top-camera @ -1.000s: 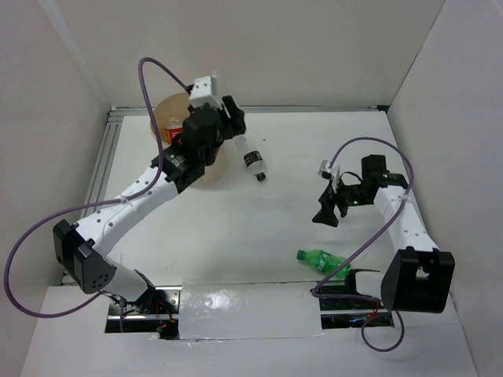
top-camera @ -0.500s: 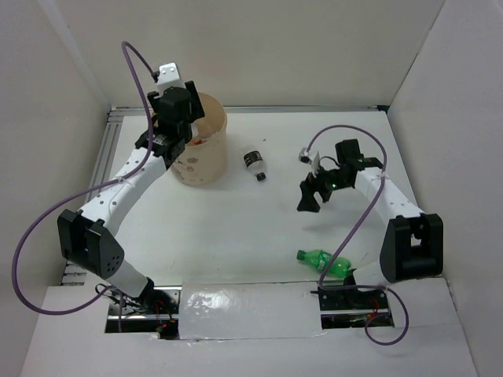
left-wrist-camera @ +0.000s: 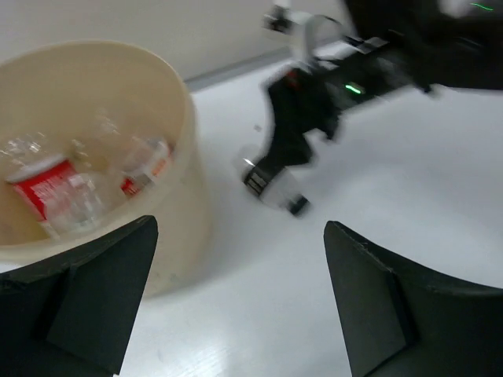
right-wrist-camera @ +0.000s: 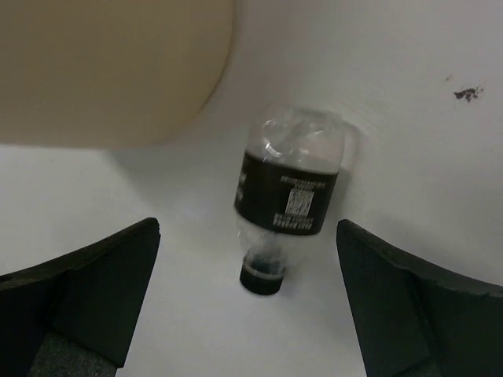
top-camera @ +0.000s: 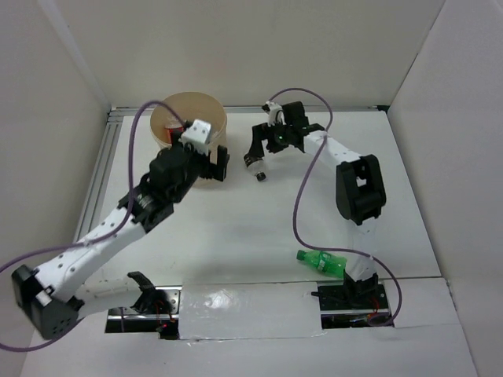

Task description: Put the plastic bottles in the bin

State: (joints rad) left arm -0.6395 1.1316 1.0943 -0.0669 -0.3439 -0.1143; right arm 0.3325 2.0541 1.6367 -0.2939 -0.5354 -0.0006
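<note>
The bin is a round beige tub at the back left. Inside it lie clear plastic bottles, one with a red label and another against the wall. A dark-labelled bottle with a black cap lies on its side just right of the bin. My right gripper hovers over it, open, its fingers either side of the bottle without touching. My left gripper is open and empty by the bin's front right side. A green bottle lies near the right arm's base.
White walls enclose the white table on three sides. A metal rail runs along the left edge. The bin's wall is close on the right gripper's left. Purple cables loop off both arms.
My left arm drew back from over the bin to its front right side and opened wide. My right arm swung from mid-right of the table to the dark-labelled bottle, jaws widening.
</note>
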